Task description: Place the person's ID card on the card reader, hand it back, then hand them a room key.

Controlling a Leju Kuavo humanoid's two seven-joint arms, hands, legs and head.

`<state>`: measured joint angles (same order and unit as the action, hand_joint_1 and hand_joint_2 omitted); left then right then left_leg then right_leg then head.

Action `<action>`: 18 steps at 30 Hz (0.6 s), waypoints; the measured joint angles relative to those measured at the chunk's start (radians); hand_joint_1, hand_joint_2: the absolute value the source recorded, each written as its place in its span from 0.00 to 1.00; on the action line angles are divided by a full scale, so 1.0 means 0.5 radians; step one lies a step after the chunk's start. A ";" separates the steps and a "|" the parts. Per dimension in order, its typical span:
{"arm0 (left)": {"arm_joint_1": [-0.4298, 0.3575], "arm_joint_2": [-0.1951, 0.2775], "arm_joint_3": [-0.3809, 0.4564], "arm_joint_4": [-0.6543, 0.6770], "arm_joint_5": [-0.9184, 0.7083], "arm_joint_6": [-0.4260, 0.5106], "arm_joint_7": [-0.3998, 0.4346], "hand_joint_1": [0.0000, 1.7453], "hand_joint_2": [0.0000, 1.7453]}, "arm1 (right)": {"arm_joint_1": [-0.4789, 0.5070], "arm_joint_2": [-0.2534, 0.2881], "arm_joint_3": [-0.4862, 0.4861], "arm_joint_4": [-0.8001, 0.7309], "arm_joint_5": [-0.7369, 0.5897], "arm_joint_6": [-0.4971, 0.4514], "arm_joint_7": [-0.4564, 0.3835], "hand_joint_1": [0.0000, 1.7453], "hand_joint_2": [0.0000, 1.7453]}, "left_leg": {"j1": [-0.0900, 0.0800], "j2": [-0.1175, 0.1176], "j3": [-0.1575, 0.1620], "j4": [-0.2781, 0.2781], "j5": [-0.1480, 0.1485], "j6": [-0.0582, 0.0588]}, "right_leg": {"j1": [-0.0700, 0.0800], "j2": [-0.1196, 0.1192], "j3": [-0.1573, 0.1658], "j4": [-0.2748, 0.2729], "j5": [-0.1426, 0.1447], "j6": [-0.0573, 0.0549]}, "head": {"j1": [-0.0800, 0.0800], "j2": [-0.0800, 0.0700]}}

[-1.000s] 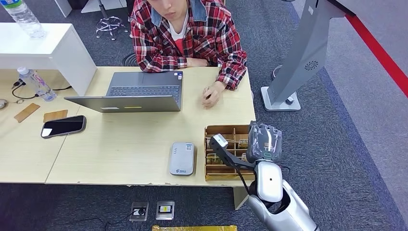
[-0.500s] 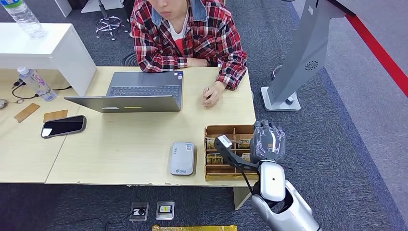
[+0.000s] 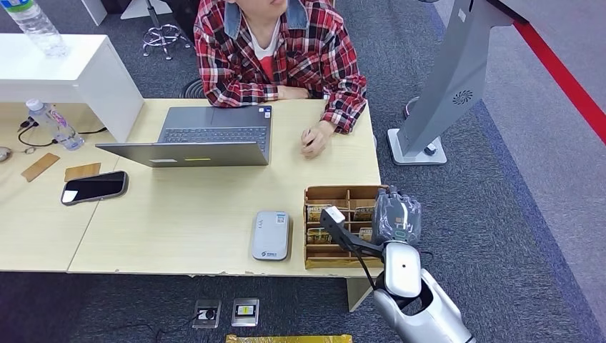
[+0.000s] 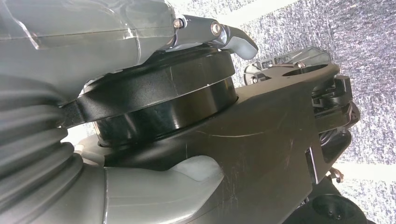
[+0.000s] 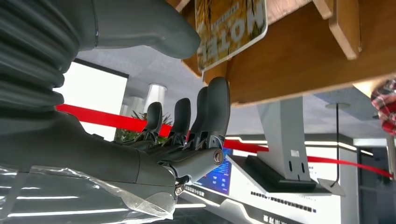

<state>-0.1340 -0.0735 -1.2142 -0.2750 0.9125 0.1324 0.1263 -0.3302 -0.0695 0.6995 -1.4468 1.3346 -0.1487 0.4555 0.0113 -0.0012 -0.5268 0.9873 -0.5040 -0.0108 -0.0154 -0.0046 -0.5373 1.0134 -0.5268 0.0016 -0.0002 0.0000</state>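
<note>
The wooden box (image 3: 341,227) on the desk (image 3: 207,207) holds hotel key cards (image 3: 316,212) in compartments. Right hand (image 3: 397,216) hovers at its edge, fingers apart, empty; card reader (image 3: 271,235) beside

tray wall (image 3: 314,191) blocks side entry | open tabletop (image 3: 193,207) left of reader (image 3: 271,235)

An open laptop (image 3: 204,137) sits on the bench (image 3: 179,214) before a person (image 3: 279,53) in a red plaid shirt, whose hand (image 3: 314,141) rests on the bench just right of it. A black phone (image 3: 94,187) lies to the left, near two wooden pieces (image 3: 61,169) and a water bottle (image 3: 53,125). Another bottle (image 3: 34,27) stands on a white shelf (image 3: 78,68). A grey stand (image 3: 450,86) rises from the carpet (image 3: 514,200) on the right.
</note>
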 joint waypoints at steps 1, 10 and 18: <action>0.000 0.000 0.000 0.000 0.000 0.000 0.000 0.00 1.00 | -0.002 0.002 0.000 0.013 -0.001 -0.002 0.000 0.52 1.00 | 0.000 0.000 0.000 0.000 0.000 0.000 | 0.000 0.000 0.000 0.000 0.000 0.000 | 0.000 0.000; 0.000 0.000 0.000 0.000 0.000 0.000 0.000 0.00 1.00 | -0.023 0.023 0.000 0.079 -0.012 -0.024 -0.015 0.53 1.00 | 0.000 0.000 0.000 0.000 0.000 0.000 | 0.000 0.000 0.000 0.000 0.000 0.000 | 0.000 0.000; 0.000 0.000 0.000 0.000 0.000 0.000 0.000 0.00 1.00 | -0.039 0.046 0.000 0.120 -0.015 -0.042 -0.025 0.55 1.00 | 0.000 0.000 0.001 0.000 0.000 0.000 | 0.000 0.000 0.000 0.000 0.000 0.000 | 0.000 0.000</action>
<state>-0.1340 -0.0736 -1.2142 -0.2750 0.9125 0.1324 0.1263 -0.3496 -0.0467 0.6996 -1.3867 1.3270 -0.1698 0.4430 0.0114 -0.0012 -0.5265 0.9873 -0.5040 -0.0108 -0.0154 -0.0045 -0.5371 1.0134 -0.5267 0.0016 -0.0002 0.0000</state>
